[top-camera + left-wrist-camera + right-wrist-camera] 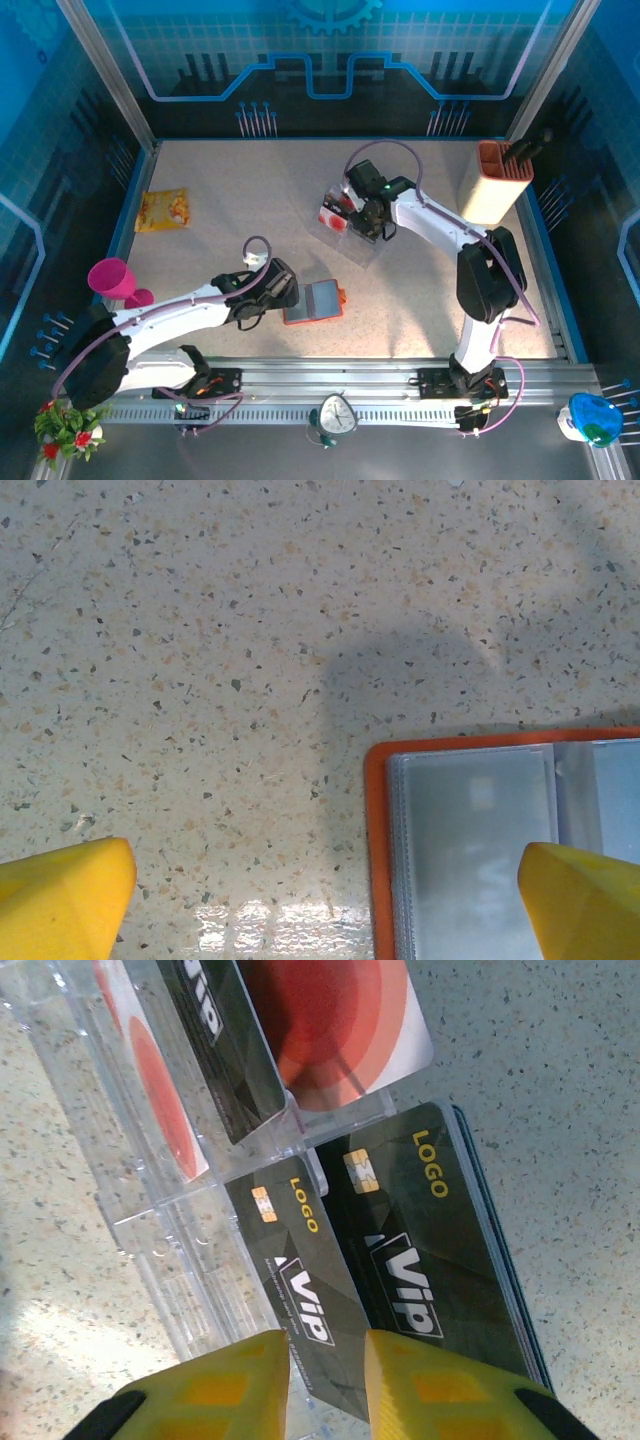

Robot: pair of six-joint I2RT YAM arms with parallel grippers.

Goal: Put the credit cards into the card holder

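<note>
The card holder [313, 301] lies open on the table, orange-red with grey-clear pockets [480, 840]. My left gripper [286, 297] hovers at its left edge, open wide [325, 900], one fingertip [580, 900] over the pockets. The credit cards [335, 212] stand in a clear plastic tray [348, 238]. In the right wrist view a black VIP card [300, 1270] leans in the tray [150, 1210], and its lower end runs between the fingers of my right gripper [327, 1370]. A narrow gap remains between them. A second black card [420, 1250] and a red-and-white card [340, 1020] lie beside it.
A tall cream-and-orange container [495, 180] stands at the back right. A yellow packet [163, 210] lies at the left, a pink cup [115, 280] beside the left arm. A small clock [337, 415] sits on the front rail.
</note>
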